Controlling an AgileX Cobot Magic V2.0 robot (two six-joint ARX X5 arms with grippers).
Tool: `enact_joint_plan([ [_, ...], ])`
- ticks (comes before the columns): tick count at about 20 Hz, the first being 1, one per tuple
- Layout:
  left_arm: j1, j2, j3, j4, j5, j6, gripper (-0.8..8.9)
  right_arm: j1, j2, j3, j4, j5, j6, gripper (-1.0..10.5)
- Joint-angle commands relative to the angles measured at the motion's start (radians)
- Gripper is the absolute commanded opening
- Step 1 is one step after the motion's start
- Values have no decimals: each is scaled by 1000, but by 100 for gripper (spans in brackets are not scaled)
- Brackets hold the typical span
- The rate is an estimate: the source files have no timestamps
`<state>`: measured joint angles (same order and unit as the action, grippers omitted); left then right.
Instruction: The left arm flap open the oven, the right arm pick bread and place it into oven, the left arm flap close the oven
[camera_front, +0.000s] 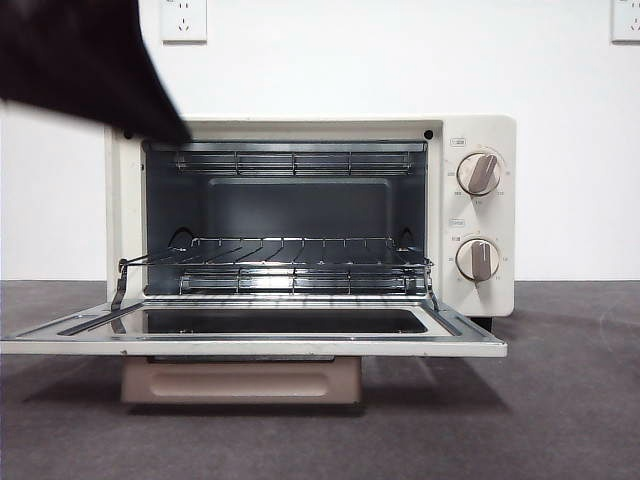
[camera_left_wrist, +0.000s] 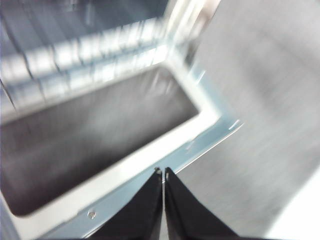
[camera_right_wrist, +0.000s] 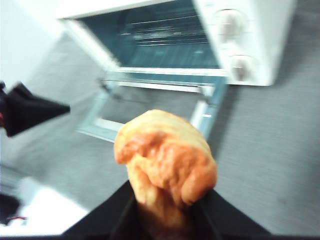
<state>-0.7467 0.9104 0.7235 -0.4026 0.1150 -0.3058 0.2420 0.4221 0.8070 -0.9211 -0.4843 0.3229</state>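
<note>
The cream-white oven stands with its glass door flapped down flat and its inside empty. My left gripper is shut and empty, above the door's front corner. In the front view it is the dark blurred arm at the upper left. It also shows in the right wrist view. My right gripper is shut on the golden-orange bread, held in the air in front of and above the open oven. The bread and right arm are out of the front view.
A wire rack sits mid-height inside the oven. Two knobs are on its right panel. The oven stands on a dark grey table before a white wall with outlets.
</note>
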Motion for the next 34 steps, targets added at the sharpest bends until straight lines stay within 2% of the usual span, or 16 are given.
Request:
enact_joint_plan([
  [1, -7, -50, 73, -77, 3, 11, 10, 5, 31, 6, 61, -21, 35, 95],
  [6, -7, -180, 153, -220, -56, 85, 10, 32, 135, 6, 196, -43, 48, 95],
  [12, -7, -305, 153, -298, -106, 88, 10, 140, 278, 6, 371, -30, 85, 95],
  [16, -6, -380, 153, -352, -146, 87, 10, 244, 403, 6, 482, 57, 108, 95],
  [23, -6, -452, 153, -409, -153, 83, 10, 383, 624, 6, 671, 183, 121, 95],
  [28, -6, -460, 153, -449, -153, 79, 10, 417, 771, 6, 833, 260, 174, 95],
  [34, -6, -460, 153, -450, -153, 79, 10, 417, 911, 6, 1004, 305, 241, 95],
])
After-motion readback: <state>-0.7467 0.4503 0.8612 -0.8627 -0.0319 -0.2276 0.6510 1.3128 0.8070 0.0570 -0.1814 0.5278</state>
